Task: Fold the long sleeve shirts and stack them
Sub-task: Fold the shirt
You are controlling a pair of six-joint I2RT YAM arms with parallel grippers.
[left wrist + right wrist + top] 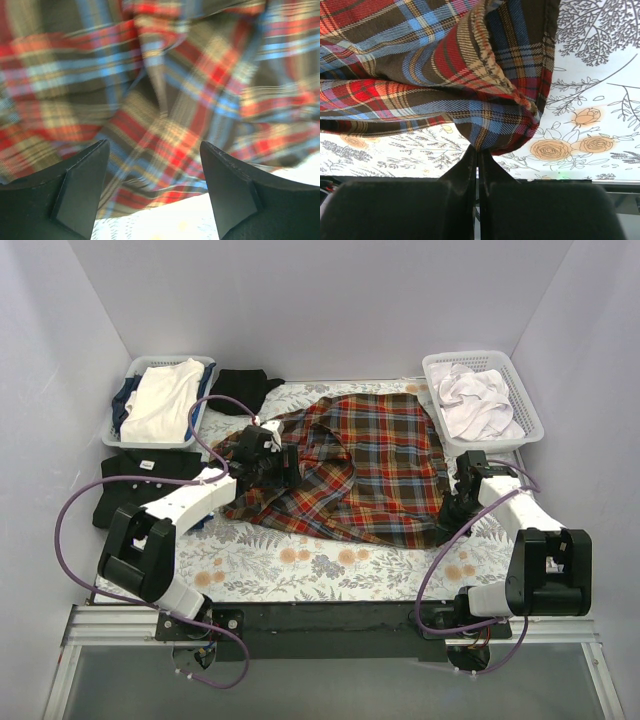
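Left wrist view shows the left claw (152, 150) spread wide over the plaid shirt (165, 90), gripping nothing, while the right claw (478, 152) pinches its corner tight.

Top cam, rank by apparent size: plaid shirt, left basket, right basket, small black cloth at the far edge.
1. plaid shirt: largest by far.
2. left basket and right basket: they look about alike, so I am not ranking one over the other.
3. black cloth: smallest.
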